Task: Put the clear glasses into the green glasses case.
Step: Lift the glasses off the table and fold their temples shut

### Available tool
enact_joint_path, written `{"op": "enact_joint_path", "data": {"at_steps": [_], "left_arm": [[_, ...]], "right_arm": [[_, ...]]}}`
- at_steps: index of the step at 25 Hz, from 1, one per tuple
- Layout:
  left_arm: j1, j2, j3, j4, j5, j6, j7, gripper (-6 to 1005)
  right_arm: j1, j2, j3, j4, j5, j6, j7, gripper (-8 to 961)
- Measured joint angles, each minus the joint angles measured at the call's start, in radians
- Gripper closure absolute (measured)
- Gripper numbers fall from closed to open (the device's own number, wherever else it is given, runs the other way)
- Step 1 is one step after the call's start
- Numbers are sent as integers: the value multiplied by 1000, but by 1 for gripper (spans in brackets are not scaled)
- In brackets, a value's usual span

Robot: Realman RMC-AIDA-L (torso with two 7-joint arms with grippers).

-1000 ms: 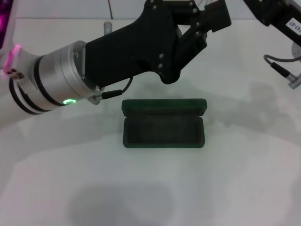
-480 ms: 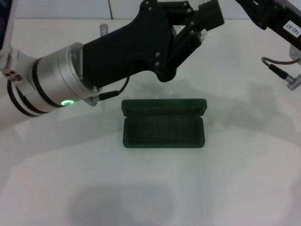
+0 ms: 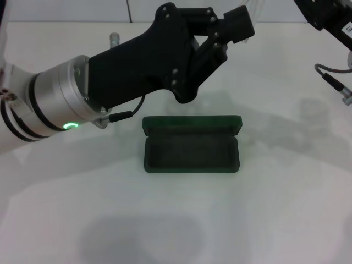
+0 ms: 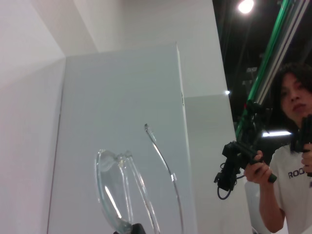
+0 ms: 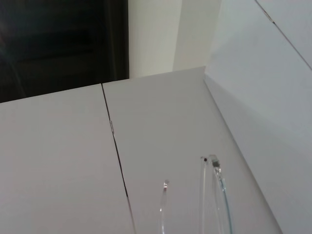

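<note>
glasses case first: the green glasses case (image 3: 191,147) lies open on the white table (image 3: 275,220), lid standing up behind the tray, dark lining showing and the tray holding nothing. the left gripper (image 3: 245,22) reaches in from the robot's left and hangs above and behind the case, its black body over the lid's far edge, well apart from the case itself. in the head view the clear glasses (image 3: 254,6) show only as a faint transparent piece at the gripper's tip, up near the top edge. the left wrist view shows them better: clear glasses (image 4: 127,187) standing up from the base of the picture, 1 lens and 2 thin curved arms rising against a white wall, the lower part of the frame meeting a dark tip there. they seem gripped by the left gripper, though the fingers themselves are hidden, so how far they are closed i cannot tell. the right wrist view catches the glasses' thin clear arms (image 5: 214,195) too. the right gripper is out of sight; only the right arm (image 3: 330,22) shows at the far right corner, away from the case.
</note>
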Motion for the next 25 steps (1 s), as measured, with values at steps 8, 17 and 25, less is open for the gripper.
{"op": "enact_joint_path", "data": {"at_steps": [8,17,25], "left_arm": [[0,7,-1,6,1,17,-23,963],[-2,21,-14,13,4,19,-37,963],[-2,42,-68,43,29,19,-85,963]], "right_arm": [[-2,-4,-13,-1,-45,62,-1,882],[-9,-6,-22,-3,-140,74,0,882],[-30,-9,-34,-5,-154,68,6,882]]}}
